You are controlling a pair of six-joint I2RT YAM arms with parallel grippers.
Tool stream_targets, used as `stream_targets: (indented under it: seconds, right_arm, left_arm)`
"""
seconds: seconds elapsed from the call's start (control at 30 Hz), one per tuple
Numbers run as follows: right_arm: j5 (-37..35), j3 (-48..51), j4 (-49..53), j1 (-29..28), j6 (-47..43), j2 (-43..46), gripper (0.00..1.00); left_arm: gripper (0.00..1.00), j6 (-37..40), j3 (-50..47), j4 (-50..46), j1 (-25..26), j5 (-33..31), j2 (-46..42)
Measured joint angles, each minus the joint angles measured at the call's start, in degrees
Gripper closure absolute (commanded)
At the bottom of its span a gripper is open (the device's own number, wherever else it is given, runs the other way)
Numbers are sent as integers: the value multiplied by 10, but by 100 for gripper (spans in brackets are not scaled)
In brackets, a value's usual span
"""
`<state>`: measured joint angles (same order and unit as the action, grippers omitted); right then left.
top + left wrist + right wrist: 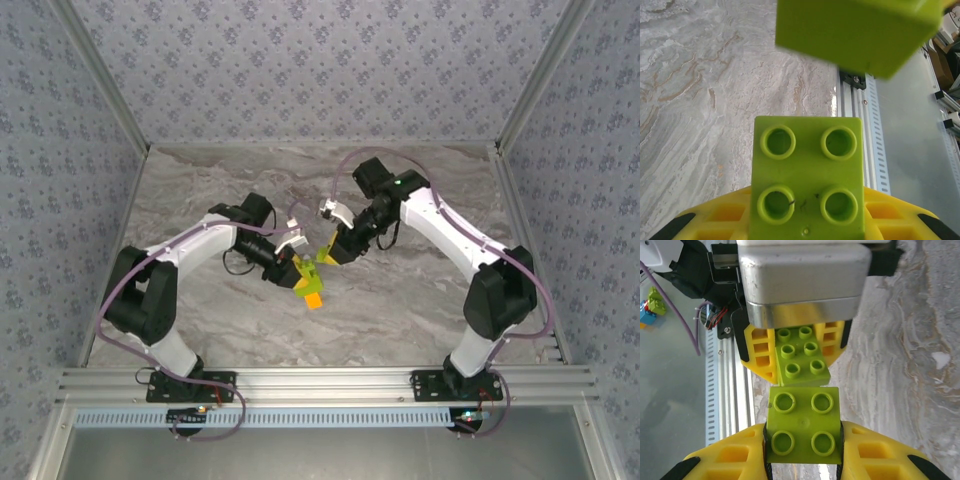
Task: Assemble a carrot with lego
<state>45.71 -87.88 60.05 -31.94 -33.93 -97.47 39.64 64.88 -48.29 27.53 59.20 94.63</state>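
The left arm (pixel 200 245) and right arm (pixel 440 225) are meeting over the middle of the desk (pixel 200 320), wrists angled towards each other.

The left jaws are clamping a longer lime-green brick (pixel 800 360), studs facing the right wrist camera, six of them showing. In the left wrist view the same brick (pixel 807 185) is sitting between that arm's yellow fingers (pixel 890 215) with four studs in sight.

The right jaws are clamping a square lime-green brick (pixel 802 425), four studs, between yellow fingers (pixel 730 455). From the left wrist it is appearing as a blurred lime block (pixel 855 30) at the top of the view.

The two bricks are standing edge to edge and near each other; the left wrist view is showing a strip of desk between them, so they are not joined.

An orange brick (pixel 314 300) is showing just on the near side of the meeting point, beside lime-green plastic; whether it is attached cannot be told.
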Motion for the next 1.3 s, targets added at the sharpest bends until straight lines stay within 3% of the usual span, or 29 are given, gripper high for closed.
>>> stream_targets:
  seconds: [0.57,1.3]
  right_arm:
    - [22,-66,50,-11,-35,-52,78]
    - [58,-161,242,6,-159,-120,77]
  left_arm:
    - [72,33,22,-43,16,22,1]
    - [73,64,41,-91,42,21,33]
